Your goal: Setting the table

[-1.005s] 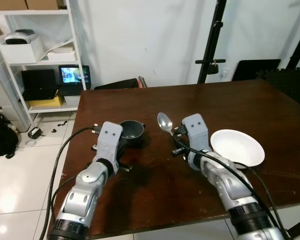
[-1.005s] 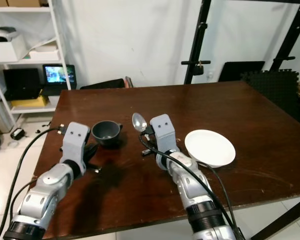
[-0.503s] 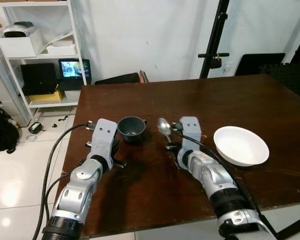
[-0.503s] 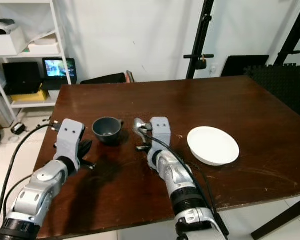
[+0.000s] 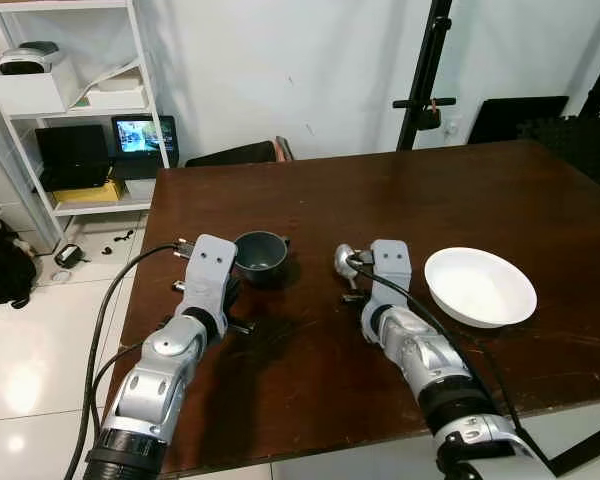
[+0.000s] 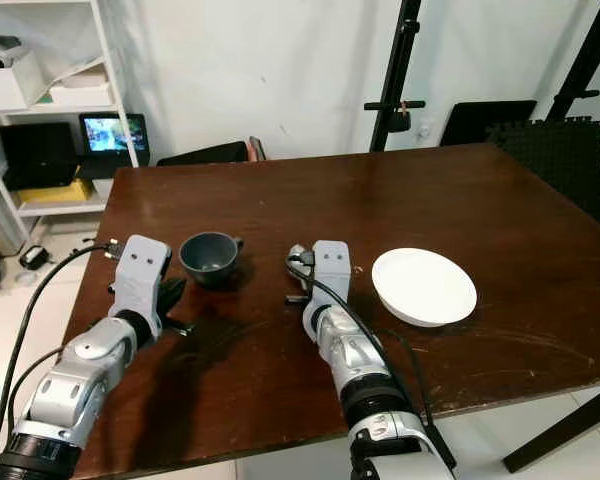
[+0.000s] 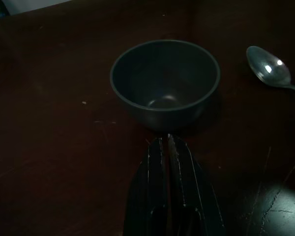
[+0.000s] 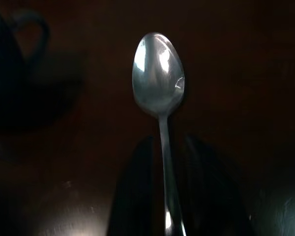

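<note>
Robot grippers are working low over a dark brown wooden table (image 5: pixel 540 190). Its right gripper (image 5: pixel 352 268) is reaching around the handle of a silver spoon (image 8: pixel 159 73) with its two black fingers (image 8: pixel 132 196), which are open on either side of the thin stem; the spoon's bowl is sticking out past the fingertips, facing up and catching the light, and is lying on the tabletop near the middle of the table. Its left gripper (image 7: pixel 165 147) is resting low at the table surface with both fingers pressed together and holding nothing, the tips lying just short of a dark grey cup (image 5: pixel 261 254). That cup is standing upright and empty, its small handle pointing toward the spoon, and cup and spoon are sitting near each other but apart. To the right of the spoon, also apart from it, a white plate (image 5: pixel 479 286) is lying flat on the wood, toward the robot's right side of the table. Beyond the table's far left corner, a white shelving unit (image 5: pixel 70 110) is standing against a pale wall and carrying a small lit screen (image 5: pixel 139 136). A black metal stand (image 5: pixel 430 80) is rising behind the table's far edge.
</note>
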`<state>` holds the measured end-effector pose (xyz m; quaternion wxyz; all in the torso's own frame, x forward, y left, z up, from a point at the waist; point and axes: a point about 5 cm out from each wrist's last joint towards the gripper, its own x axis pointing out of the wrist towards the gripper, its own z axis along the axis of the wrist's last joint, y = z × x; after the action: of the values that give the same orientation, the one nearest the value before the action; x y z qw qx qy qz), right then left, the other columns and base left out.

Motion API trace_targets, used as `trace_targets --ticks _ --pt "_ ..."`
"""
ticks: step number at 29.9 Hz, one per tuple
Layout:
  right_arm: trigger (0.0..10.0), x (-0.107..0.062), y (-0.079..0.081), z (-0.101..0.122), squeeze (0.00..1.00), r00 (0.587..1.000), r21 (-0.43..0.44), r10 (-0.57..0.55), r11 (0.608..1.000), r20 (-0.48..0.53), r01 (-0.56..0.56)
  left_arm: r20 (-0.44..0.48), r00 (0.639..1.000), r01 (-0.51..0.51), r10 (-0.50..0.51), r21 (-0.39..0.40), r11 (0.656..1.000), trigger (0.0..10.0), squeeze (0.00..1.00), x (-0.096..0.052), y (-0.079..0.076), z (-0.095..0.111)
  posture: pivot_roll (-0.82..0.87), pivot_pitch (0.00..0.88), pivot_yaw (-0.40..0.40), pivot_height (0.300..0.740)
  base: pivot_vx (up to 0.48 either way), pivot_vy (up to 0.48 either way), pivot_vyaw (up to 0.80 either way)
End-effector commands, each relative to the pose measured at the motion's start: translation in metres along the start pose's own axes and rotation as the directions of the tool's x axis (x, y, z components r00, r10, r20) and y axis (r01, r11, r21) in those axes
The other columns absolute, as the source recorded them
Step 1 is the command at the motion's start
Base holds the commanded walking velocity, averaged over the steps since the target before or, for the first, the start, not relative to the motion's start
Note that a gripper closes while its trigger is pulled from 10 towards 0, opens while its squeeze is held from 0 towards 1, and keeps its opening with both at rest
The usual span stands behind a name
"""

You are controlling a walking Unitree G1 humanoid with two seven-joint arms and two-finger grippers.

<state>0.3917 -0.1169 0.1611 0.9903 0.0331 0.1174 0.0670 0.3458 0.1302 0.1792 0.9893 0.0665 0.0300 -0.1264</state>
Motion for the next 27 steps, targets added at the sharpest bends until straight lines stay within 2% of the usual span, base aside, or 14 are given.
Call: trace_targets --ticks 1,4,5,6,7,10,11,13,15,21,27 --pt "10.0 -0.001 0.007 0.020 0.42 0.993 -0.043 0.018 0.999 0.117 -0.013 -0.007 1.000 -0.002 0.003 0.007 1.000 10.0 0.00 -0.001 -0.001 -0.001 -0.06 0.125 0.079 0.740 0.000 0.000 0.00" --pt "10.0 -0.002 0.008 0.029 0.42 0.984 -0.061 0.019 0.998 0.178 -0.008 -0.006 1.000 -0.001 0.001 0.007 1.000 10.0 0.00 -0.001 -0.001 0.000 -0.05 0.125 0.084 0.740 0.000 0.000 0.00" --pt "10.0 -0.004 0.008 0.037 0.00 0.971 -0.069 0.001 0.997 0.239 0.016 -0.005 1.000 0.000 0.000 0.008 1.000 10.0 0.00 -0.001 -0.001 0.001 -0.05 0.126 0.085 0.740 0.000 0.000 0.00" --pt "10.0 -0.004 0.008 0.037 0.00 0.971 -0.069 0.001 0.997 0.239 0.016 -0.005 1.000 0.000 0.000 0.008 1.000 10.0 0.00 -0.001 -0.001 0.001 -0.05 0.126 0.085 0.740 0.000 0.000 0.00" --pt "10.0 -0.008 0.007 0.047 0.00 0.951 -0.087 -0.014 0.995 0.308 0.043 -0.004 1.000 0.001 -0.001 0.010 1.000 10.0 0.00 0.000 0.000 0.001 -0.04 0.125 0.087 0.740 0.000 0.000 0.00" --pt "10.0 -0.022 0.008 0.077 0.00 0.862 -0.115 -0.026 0.989 0.507 0.098 0.000 1.000 0.007 -0.007 0.014 1.000 10.0 0.00 0.000 -0.001 0.002 -0.04 0.124 0.093 0.740 0.000 0.000 0.00" --pt "10.0 -0.022 0.008 0.077 0.00 0.862 -0.115 -0.026 0.989 0.507 0.098 0.000 1.000 0.007 -0.007 0.014 1.000 10.0 0.00 0.000 -0.001 0.002 -0.04 0.124 0.093 0.740 0.000 0.000 0.00" --pt "10.0 -0.030 0.010 0.089 0.00 0.809 -0.131 -0.011 0.985 0.588 0.108 0.003 1.000 0.012 -0.012 0.015 1.000 10.0 0.00 0.000 -0.002 0.003 -0.03 0.122 0.097 0.740 0.000 0.000 0.00" --pt "10.0 -0.035 0.013 0.094 0.00 0.782 -0.144 0.010 0.984 0.624 0.102 0.008 1.000 0.022 -0.023 0.028 0.999 10.0 0.00 -0.001 -0.004 0.004 -0.03 0.120 0.102 0.740 0.000 0.000 0.00" --pt "10.0 -0.040 0.033 0.096 0.00 0.763 -0.206 0.109 0.978 0.637 0.033 0.031 0.999 0.039 -0.039 0.007 0.999 10.0 0.00 -0.002 -0.003 0.009 -0.02 0.119 0.124 0.740 0.000 0.000 0.00" --pt "10.0 -0.036 0.041 0.091 0.00 0.780 -0.242 0.142 0.970 0.610 0.012 0.044 0.998 0.050 -0.051 0.021 0.999 10.0 0.00 0.001 0.007 0.018 -0.02 0.116 0.136 0.740 0.000 0.000 0.00"
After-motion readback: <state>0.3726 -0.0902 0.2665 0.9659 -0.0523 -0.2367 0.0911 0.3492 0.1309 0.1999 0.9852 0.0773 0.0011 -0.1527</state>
